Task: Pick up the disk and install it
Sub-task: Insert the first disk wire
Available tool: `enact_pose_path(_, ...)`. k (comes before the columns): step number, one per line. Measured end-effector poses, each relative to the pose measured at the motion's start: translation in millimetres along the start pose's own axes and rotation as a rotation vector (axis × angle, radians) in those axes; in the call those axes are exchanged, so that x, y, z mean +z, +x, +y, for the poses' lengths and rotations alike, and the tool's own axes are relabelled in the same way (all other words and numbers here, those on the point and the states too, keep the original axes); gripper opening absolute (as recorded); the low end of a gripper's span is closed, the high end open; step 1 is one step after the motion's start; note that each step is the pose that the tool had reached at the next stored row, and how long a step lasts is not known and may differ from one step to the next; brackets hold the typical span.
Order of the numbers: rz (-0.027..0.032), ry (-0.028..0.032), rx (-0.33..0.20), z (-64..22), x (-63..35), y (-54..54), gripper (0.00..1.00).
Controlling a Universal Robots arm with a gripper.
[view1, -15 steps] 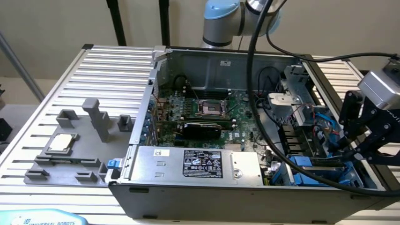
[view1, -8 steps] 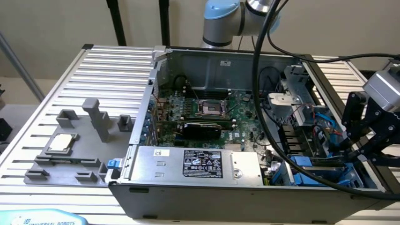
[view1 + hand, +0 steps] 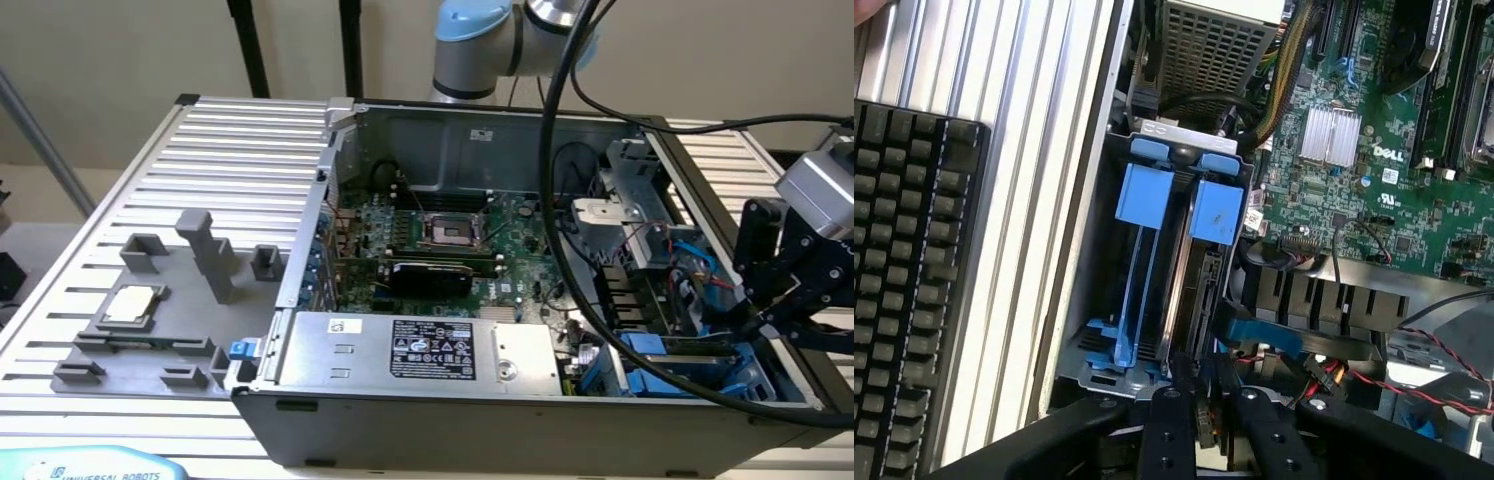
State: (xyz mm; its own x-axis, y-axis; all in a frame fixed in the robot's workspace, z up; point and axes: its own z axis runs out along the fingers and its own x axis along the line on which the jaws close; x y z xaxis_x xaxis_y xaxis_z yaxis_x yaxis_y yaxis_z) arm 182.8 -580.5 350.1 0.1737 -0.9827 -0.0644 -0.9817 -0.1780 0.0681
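Right now the gripper (image 3: 1199, 420) sits low over the drive bay at the corner of the open computer case (image 3: 287, 400), its two black fingers (image 3: 1166, 440) drawn in close on either side of the thin upper edge of the disk (image 3: 1199, 300). They look pinched onto that edge, though whether they truly bite it I cannot tell for sure. Straight ahead of the fingertips, the disk stands on edge inside the bay cage (image 3: 1104, 290), its blue carrier tab (image 3: 1216, 212) at the far end. Just beside it, a second blue carrier (image 3: 1144, 195) runs parallel in the neighbouring slot. Further out lies the green motherboard (image 3: 1374, 190), with red and black wires (image 3: 1374, 375) trailing near the fingers. Beyond the case wall on the other side, a black keyboard (image 3: 909, 280) rests on the ribbed metal table (image 3: 1024, 180). From the exterior view, the gripper (image 3: 787, 310) hangs over the blue bay, and the grey power supply (image 3: 414, 350) lies along the case's near wall.
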Motion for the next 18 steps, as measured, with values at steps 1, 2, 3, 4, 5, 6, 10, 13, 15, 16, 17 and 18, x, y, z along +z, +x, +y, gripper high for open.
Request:
enact_pose_path(1, 0.0, 0.0, 0.0, 0.0, 0.0, 0.0, 0.19)
enact_pose_path(2, 0.0, 0.0, 0.0, 0.0, 0.0, 0.0, 0.19)
enact_pose_path(3, 0.0, 0.0001, 0.0, 0.2, 0.0, 0.0, 0.16)
enact_pose_path(4, 0.0, 0.0001, 0.0, 0.7, 0.0, 0.0, 0.16)
enact_pose_path(5, -0.0001, 0.0, 0.0, 1.4, 0.1, -0.2, 0.16)
enact_pose_path(6, 0.0001, 0.0001, 0.0, 2.4, 0.0, -0.4, 0.16)
enact_pose_path(10, 0.0, 0.0001, 0.0, 10.8, 0.5, -1.9, 0.16)
enact_pose_path(13, -0.0001, 0.0001, 0.0, 20.3, 1.3, -3.6, 0.16)
enact_pose_path(15, 0.0003, 0.0001, 0.001, 25.7, 1.7, -4.5, 0.16)
enact_pose_path(16, 0.0006, 0.0001, 0.003, 27.8, 1.9, -4.9, 0.16)
enact_pose_path(17, 0.0009, 0.0002, 0.006, 29.4, 2.1, -5.2, 0.16)
enact_pose_path(18, 0.0008, 0.0004, 0.011, 30.5, 2.3, -5.4, 0.16)
